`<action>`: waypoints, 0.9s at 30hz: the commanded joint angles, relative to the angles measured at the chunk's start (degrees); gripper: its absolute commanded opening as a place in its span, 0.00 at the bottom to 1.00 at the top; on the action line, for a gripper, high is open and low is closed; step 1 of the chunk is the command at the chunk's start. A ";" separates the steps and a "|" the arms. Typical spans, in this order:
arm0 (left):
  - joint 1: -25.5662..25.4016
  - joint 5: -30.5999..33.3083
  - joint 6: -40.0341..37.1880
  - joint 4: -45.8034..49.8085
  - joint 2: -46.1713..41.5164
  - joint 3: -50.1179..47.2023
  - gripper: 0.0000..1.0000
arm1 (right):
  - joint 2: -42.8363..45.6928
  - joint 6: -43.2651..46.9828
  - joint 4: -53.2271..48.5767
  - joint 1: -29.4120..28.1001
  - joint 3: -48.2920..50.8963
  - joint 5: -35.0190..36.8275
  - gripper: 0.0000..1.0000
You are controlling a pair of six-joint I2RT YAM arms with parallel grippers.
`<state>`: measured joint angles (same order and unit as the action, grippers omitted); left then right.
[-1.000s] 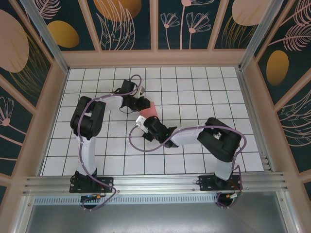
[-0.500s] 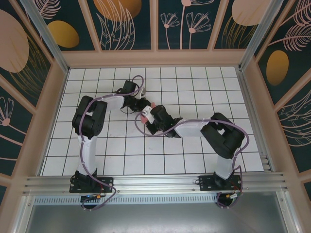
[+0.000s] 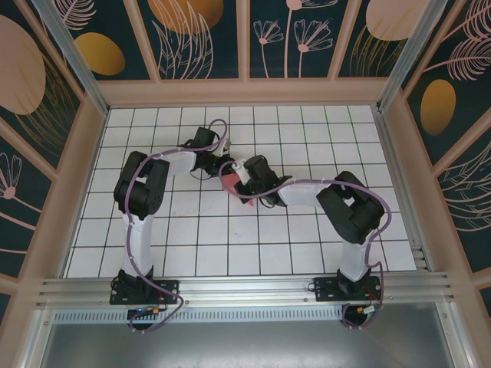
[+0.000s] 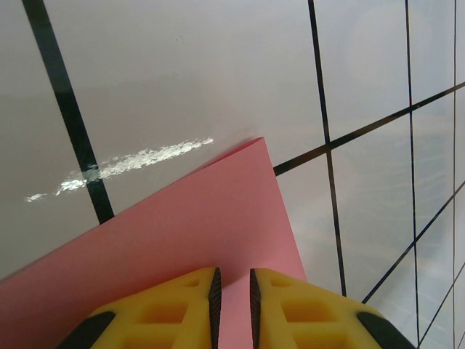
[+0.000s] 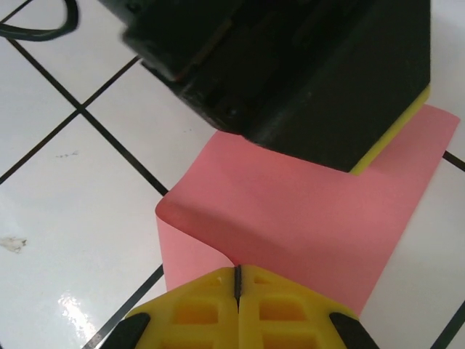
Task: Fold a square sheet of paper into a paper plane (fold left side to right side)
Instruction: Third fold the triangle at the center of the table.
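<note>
The square sheet of paper point(image 3: 228, 184) is salmon pink and lies mid-table between the two grippers. In the right wrist view the sheet point(image 5: 305, 211) is bent over itself, with a rounded curl at its left and a lower layer beneath. My right gripper point(image 5: 237, 270) is shut on the near edge of the upper layer. My left gripper point(image 4: 232, 273) rests on the flat sheet point(image 4: 182, 233), its jaws a narrow gap apart with nothing pinched between them. One of its yellow fingers point(image 5: 396, 131) presses the paper's far part. From above, the right gripper point(image 3: 236, 178) sits close beside the left gripper point(image 3: 220, 169).
The table point(image 3: 307, 253) is white with a black grid, walled by a wooden frame point(image 3: 245, 92) on three sides. Both arms reach in toward the middle, and a purple cable point(image 3: 219, 126) loops above the left arm.
My right gripper has travelled away from the arm bases toward the left gripper, carrying the paper's edge over. The left gripper stayed in place and its jaws narrowed slightly.
</note>
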<state>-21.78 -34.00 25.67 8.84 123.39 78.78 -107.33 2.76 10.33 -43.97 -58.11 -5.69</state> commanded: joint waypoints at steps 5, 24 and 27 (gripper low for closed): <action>-0.72 1.70 -1.41 3.38 2.75 0.06 0.22 | -2.35 -1.18 -2.45 1.08 -2.83 -0.63 0.00; -0.98 1.81 -1.14 3.02 2.91 -0.03 0.22 | -4.25 -3.12 -4.69 2.22 -3.55 0.59 0.00; -0.98 1.84 -1.14 3.02 2.92 -0.12 0.22 | -4.80 -3.12 -5.30 2.22 -3.95 0.90 0.00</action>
<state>-21.87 -33.80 25.67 8.84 123.42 78.78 -110.96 0.69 6.87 -42.11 -60.03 -5.61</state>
